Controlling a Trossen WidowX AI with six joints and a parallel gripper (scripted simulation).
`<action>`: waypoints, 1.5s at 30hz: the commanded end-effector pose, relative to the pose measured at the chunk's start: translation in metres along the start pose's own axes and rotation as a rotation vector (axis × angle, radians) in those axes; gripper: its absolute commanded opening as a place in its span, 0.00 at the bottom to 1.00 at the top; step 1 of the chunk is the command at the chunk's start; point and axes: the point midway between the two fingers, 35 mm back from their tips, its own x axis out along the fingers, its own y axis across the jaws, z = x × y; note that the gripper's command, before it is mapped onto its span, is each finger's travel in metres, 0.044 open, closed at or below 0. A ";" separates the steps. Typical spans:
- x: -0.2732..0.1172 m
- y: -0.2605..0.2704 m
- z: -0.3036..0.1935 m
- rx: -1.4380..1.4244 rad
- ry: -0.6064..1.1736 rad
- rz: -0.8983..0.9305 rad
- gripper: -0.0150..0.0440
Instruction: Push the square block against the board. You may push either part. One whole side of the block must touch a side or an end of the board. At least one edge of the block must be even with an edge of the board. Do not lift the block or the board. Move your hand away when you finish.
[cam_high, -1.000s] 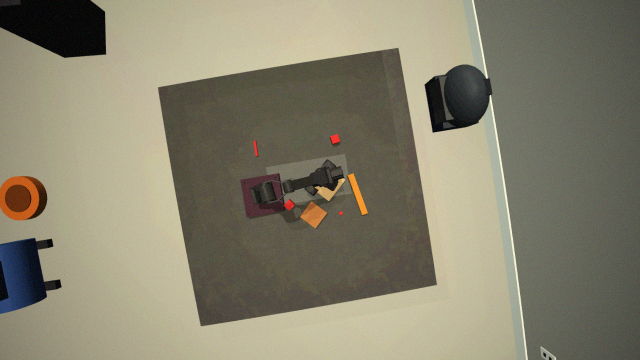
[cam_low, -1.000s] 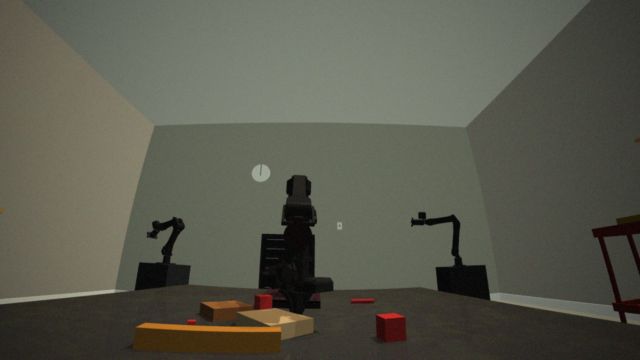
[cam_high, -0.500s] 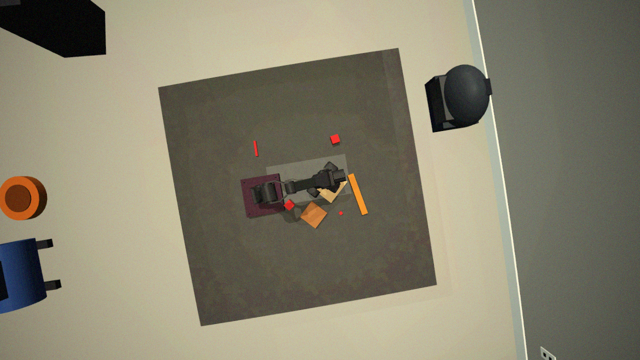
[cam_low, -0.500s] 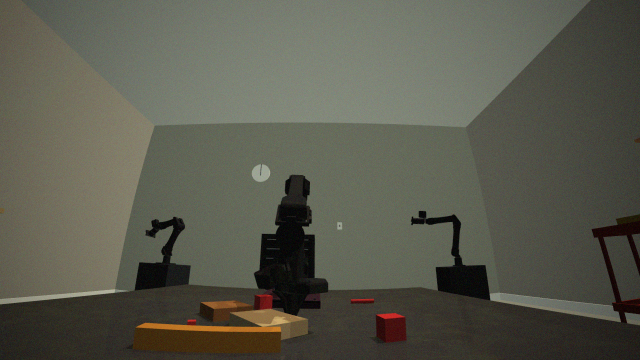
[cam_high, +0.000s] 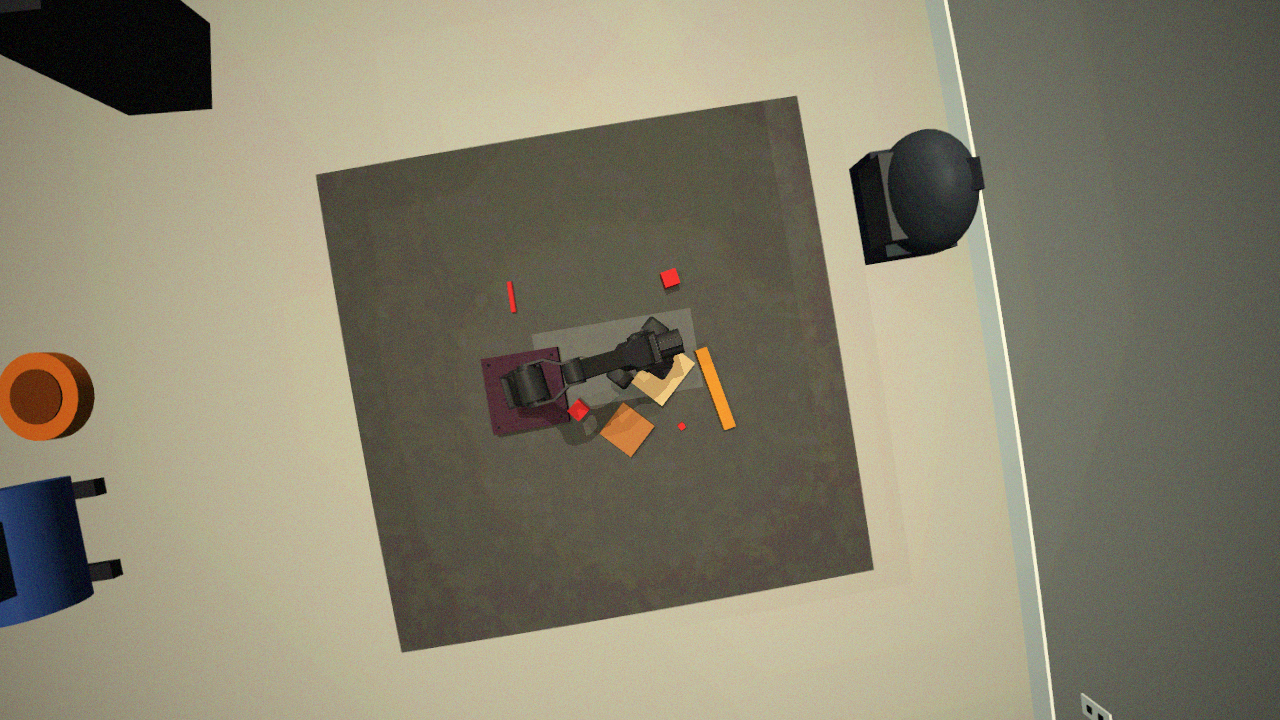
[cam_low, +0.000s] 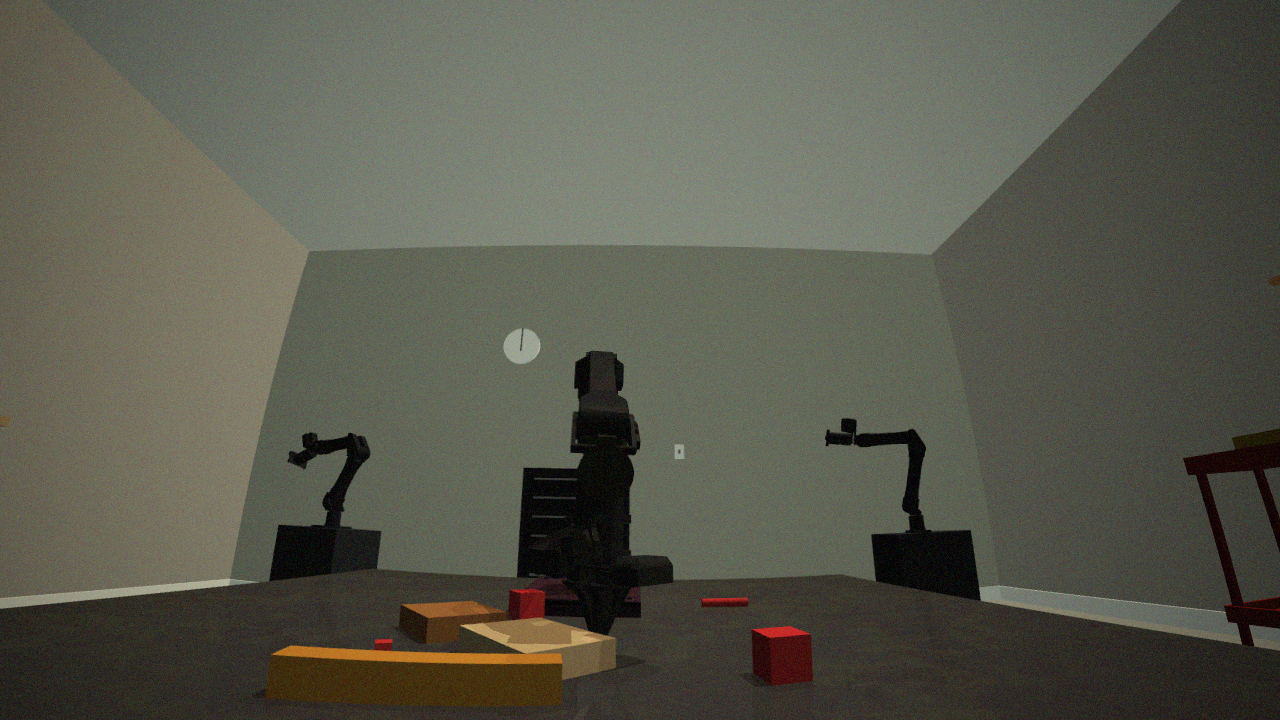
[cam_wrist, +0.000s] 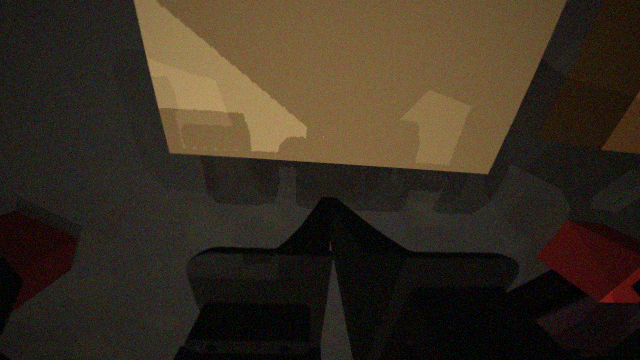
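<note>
My pale tan, flat square block (cam_high: 665, 385) (cam_low: 538, 637) (cam_wrist: 335, 80) lying between me and the long, narrow orange board (cam_high: 716, 387) (cam_low: 414, 677), sides diagonal to the board's long axis, top patched with shadow, my black fingers (cam_high: 662, 366) (cam_low: 600, 612) shut, empty, beside its near edge.

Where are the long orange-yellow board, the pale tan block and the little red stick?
Board (cam_high: 716, 388) (cam_low: 414, 680): top view, upper face; exterior view, front side.
Tan block (cam_high: 664, 385) (cam_wrist: 350, 75): top and wrist views, upper face.
Red stick (cam_high: 512, 297): top view, middle.
</note>
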 end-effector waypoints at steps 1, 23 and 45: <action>0.000 -0.001 -0.007 0.006 -0.005 -0.001 0.25; -0.055 0.000 -0.020 0.006 -0.004 0.000 0.25; 0.000 0.000 0.009 0.005 -0.006 -0.001 0.25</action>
